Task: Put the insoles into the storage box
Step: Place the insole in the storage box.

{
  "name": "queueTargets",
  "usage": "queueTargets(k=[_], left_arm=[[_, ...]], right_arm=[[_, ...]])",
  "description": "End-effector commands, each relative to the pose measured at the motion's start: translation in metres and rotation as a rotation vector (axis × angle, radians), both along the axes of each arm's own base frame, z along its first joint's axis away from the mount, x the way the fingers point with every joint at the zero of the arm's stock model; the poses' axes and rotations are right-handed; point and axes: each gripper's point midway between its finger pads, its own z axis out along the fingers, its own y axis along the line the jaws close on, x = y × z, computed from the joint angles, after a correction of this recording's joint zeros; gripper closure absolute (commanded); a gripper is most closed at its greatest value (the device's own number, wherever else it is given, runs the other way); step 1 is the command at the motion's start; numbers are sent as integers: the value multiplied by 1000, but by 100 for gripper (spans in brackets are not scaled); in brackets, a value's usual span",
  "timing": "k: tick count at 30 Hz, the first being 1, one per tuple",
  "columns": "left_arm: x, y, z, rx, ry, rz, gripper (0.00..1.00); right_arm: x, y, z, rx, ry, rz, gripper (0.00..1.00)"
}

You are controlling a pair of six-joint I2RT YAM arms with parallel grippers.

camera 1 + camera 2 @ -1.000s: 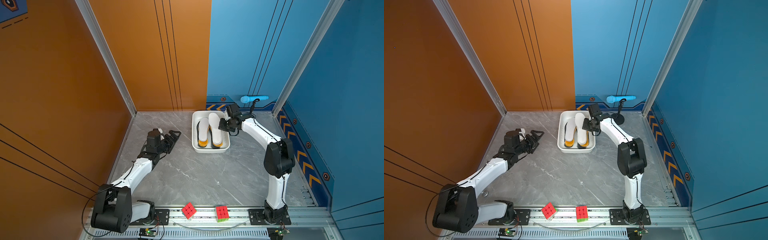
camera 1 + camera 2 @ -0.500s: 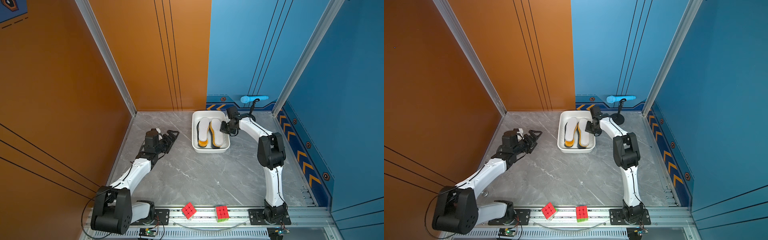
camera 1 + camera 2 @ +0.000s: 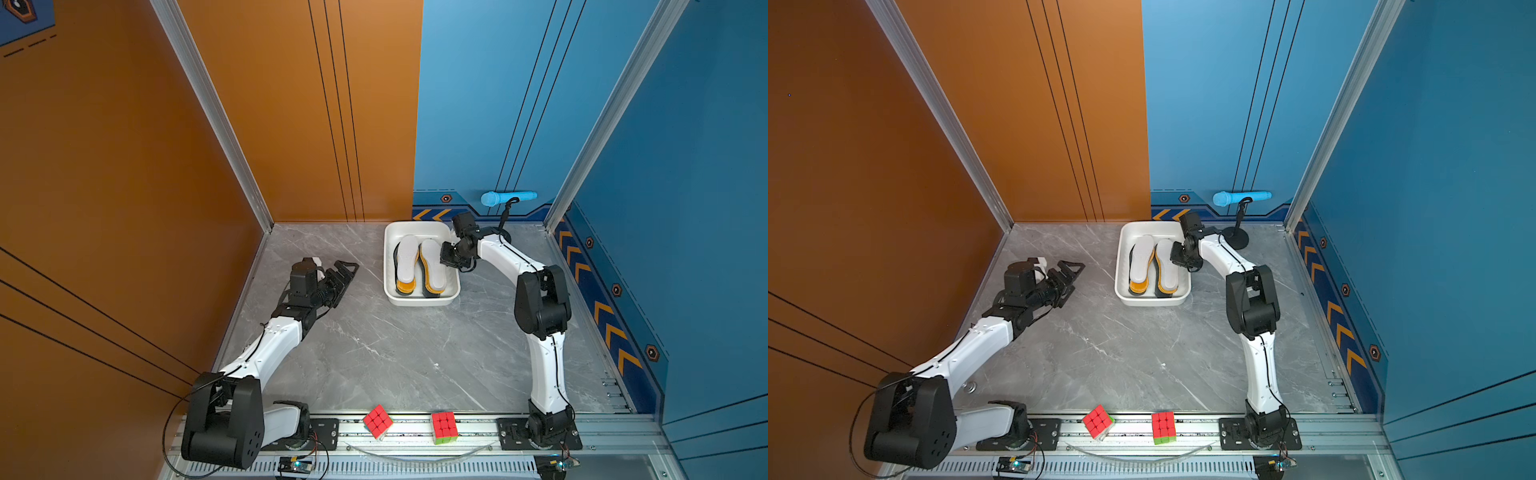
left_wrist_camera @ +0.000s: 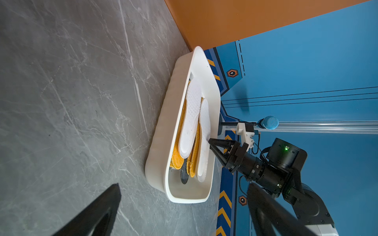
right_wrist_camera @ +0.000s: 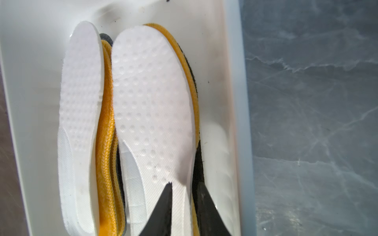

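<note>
You have lots of bare table [image 3: 395, 353] between the two arms, so a gripper can pass there freely. The storage box [image 3: 419, 300] at the back is crowded with insoles [image 3: 406, 266], and little room is left inside. The right gripper [image 3: 443, 258] reaches over the box's right wall and blocks that side. Just behind it, a microphone stand [image 3: 1235, 240] gets in the way. The left gripper [image 3: 347, 276] is well apart from the box. Two cubes [image 3: 377, 420] sit on the front rail.

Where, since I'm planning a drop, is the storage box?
In both top views the storage box is at the back of the table by the blue wall, insoles inside, right gripper over its right rim.
</note>
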Motion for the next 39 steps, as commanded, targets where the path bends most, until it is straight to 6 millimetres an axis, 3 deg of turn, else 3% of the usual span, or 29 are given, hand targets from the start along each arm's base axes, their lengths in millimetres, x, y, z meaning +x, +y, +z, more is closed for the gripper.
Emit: queueTargets(k=[1,8,12,13,16,22,27,31,35,39], left_arm=[[-2,1,6,6,-15,-16,2],[-6,5,7,54,-11,-14,2],[-13,19,19,203,-28,19,2],[-17,23,22,246,-31,21,2],[-23,34,33,345,-54,41,2],[-34,47,35,460,-78,43,2],[-38,54,39,549,-133,32,2],[-42,67,40,629,-154,71,2],[-42,80,43,698,-233,128,2],[-45,96,36,786,-275,181,2]], right_arm=[[1,0,9,6,-3,5,72],[-4,-4,40,-1,-51,7,61],[-12,-11,61,-47,-79,29,57],[-16,-13,75,-54,-107,36,56],[-26,-21,95,-91,-147,60,56],[-58,-47,126,-206,-252,127,55],[-86,-80,146,-288,-399,158,54],[-104,-123,152,-289,-469,69,53],[-118,-168,144,-240,-542,-46,52],[-127,-195,111,-242,-580,-92,51]])
